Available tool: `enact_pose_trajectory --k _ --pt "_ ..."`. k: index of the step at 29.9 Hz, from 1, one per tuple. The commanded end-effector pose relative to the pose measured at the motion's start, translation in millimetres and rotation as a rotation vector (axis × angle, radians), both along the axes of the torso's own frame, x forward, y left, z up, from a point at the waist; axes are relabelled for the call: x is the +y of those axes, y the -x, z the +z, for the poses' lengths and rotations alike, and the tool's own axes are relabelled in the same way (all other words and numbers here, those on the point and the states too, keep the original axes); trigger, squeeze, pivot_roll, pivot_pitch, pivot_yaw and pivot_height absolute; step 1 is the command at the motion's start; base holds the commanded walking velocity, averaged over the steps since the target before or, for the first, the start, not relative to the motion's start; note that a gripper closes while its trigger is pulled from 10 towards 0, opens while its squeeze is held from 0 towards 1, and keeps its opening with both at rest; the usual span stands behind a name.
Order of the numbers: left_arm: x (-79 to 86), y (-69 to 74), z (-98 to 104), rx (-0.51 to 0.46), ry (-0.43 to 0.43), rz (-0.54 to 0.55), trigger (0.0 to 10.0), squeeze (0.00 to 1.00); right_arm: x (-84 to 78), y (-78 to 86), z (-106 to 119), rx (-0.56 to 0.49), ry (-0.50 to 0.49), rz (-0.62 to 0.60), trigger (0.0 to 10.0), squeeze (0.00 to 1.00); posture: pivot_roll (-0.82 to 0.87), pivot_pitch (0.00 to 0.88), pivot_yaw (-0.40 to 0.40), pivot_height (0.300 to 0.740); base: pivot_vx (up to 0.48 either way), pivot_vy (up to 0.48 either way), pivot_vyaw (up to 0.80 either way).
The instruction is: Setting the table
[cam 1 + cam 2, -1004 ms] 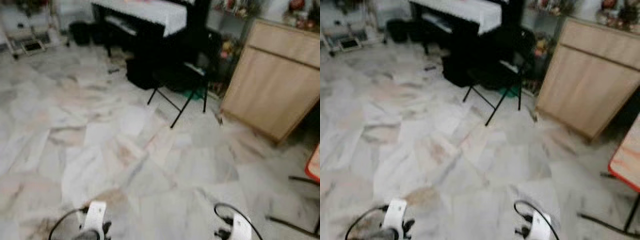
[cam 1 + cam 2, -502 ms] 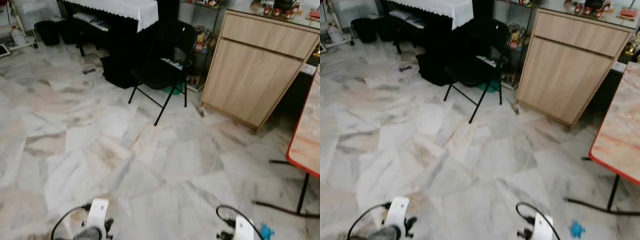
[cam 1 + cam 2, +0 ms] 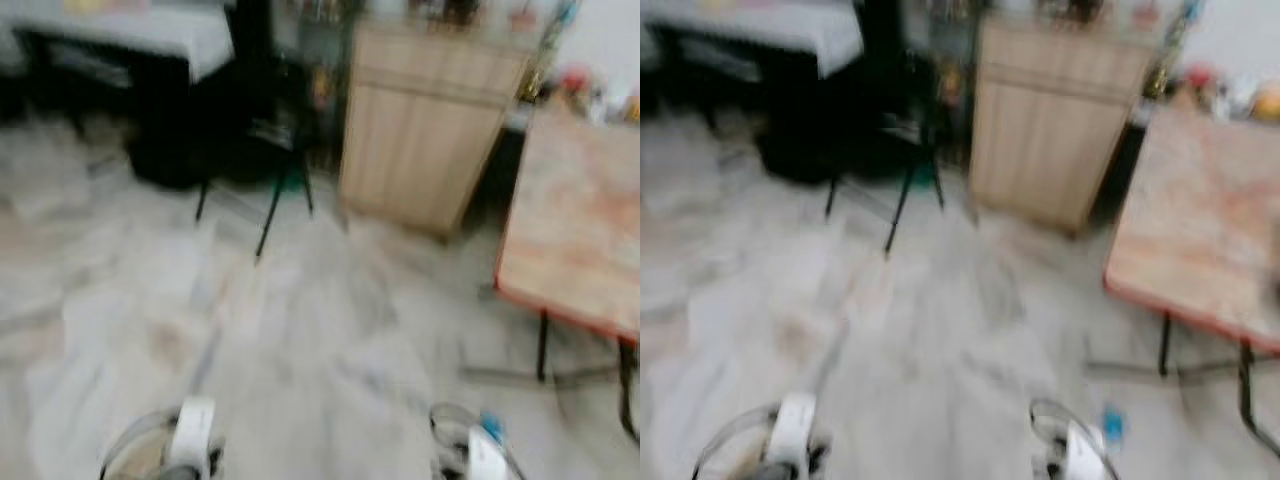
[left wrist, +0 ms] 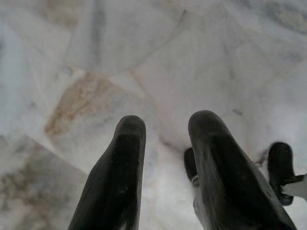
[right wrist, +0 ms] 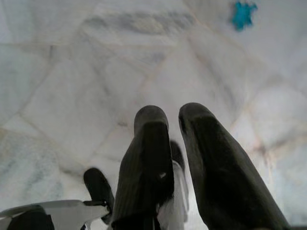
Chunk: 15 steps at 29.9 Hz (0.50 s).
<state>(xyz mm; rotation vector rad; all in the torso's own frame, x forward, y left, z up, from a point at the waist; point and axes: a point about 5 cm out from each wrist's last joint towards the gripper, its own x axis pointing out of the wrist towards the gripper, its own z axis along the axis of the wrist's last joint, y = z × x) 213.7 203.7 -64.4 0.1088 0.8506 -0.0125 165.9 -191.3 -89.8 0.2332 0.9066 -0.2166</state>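
A table [image 3: 575, 215] with a marbled pink top and a red rim stands at the right on thin black legs; blurred small items sit at its far end. Both arms hang low over the marble floor, and their white wrists show at the bottom of the eye views. My left gripper [image 4: 167, 124] is open with bare floor between its fingers. My right gripper [image 5: 172, 114] is shut, holding nothing. The eye views are blurred by motion.
A light wooden cabinet [image 3: 425, 140] stands ahead against the wall, left of the table. A black folding chair [image 3: 265, 150] and a dark table with a white cloth [image 3: 150, 35] are at the back left. A small blue scrap [image 5: 242, 14] lies on the floor near my right side.
The whole picture has swung left as the camera turned right: the red-rimmed table now fills more of the right side, the cabinet sits mid-frame. Both arms hang as before.
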Motion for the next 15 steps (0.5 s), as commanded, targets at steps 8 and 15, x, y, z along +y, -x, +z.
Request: enact_pose_trajectory --k 8,15 --pt "-9.8 1.9 -3.0 0.016 0.025 -0.018 10.0 0.0 -6.9 3.0 -0.5 0.013 0.015 -0.01 10.0 0.0 -0.03 0.0 -0.02 0.74 0.0 0.0 -0.71" --pt "-11.3 2.3 -3.3 0.017 0.021 -0.027 10.0 0.0 -9.5 2.5 0.7 -0.01 0.018 -0.028 10.0 0.0 -0.03 0.0 -0.021 0.74 0.0 0.0 -0.29"
